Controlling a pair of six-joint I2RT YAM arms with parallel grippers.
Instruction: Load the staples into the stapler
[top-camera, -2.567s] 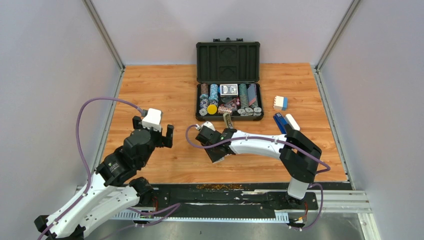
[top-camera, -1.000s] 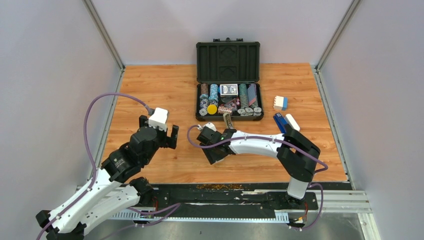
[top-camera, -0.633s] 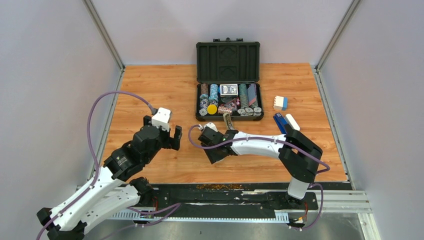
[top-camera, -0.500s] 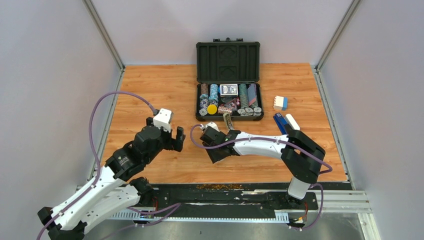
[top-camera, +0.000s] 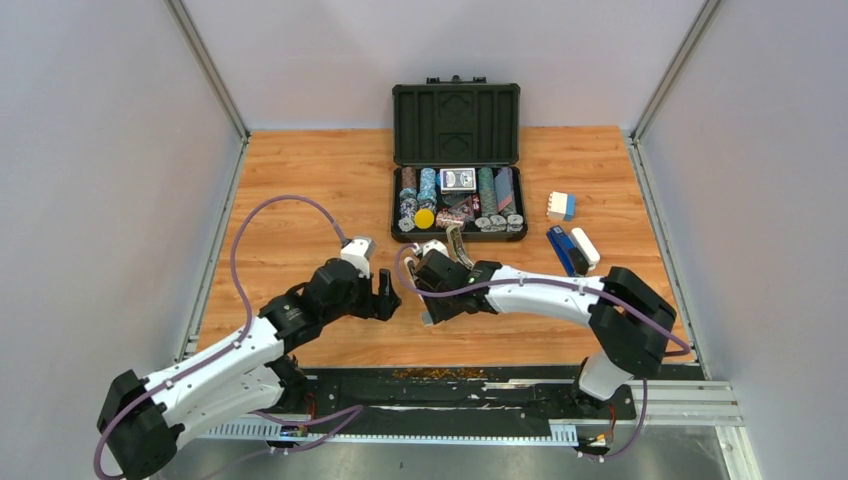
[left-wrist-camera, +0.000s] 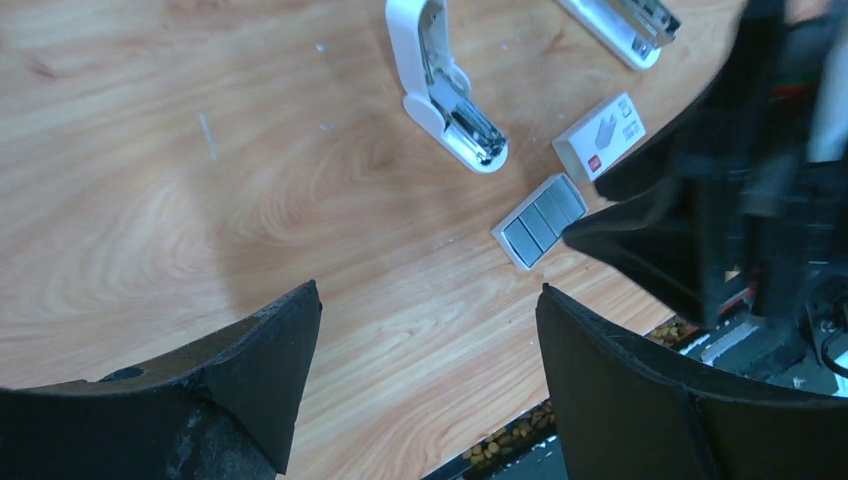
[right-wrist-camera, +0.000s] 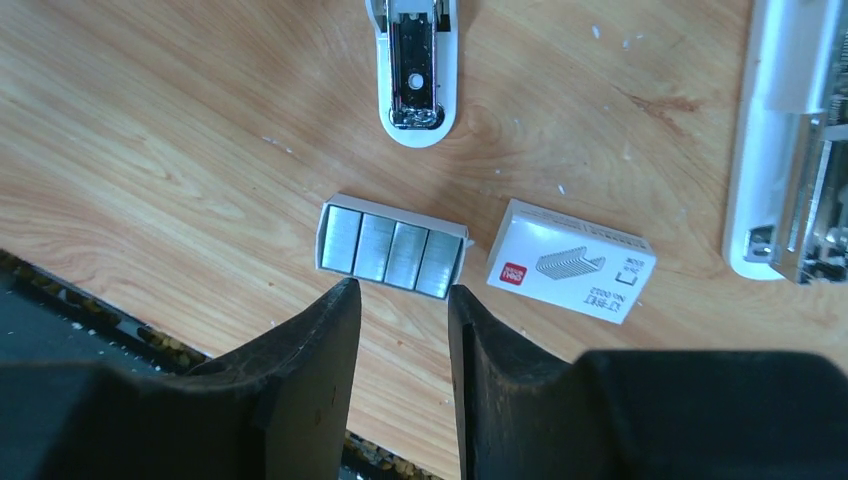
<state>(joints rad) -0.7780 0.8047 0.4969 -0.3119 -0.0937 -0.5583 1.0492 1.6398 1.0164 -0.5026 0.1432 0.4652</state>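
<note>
Our right gripper (right-wrist-camera: 400, 290) low above the staples (right-wrist-camera: 390, 247), jaws only narrowly apart, empty; our left gripper (left-wrist-camera: 428, 293) nearby, wide, empty.

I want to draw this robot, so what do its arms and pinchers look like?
The left arm and right arm are white tubes with chunky black joints. A thin purple cable loops along each one. The left gripper and right gripper each have two thick black fingers, wedge-shaped, narrowing to a tip.
</note>
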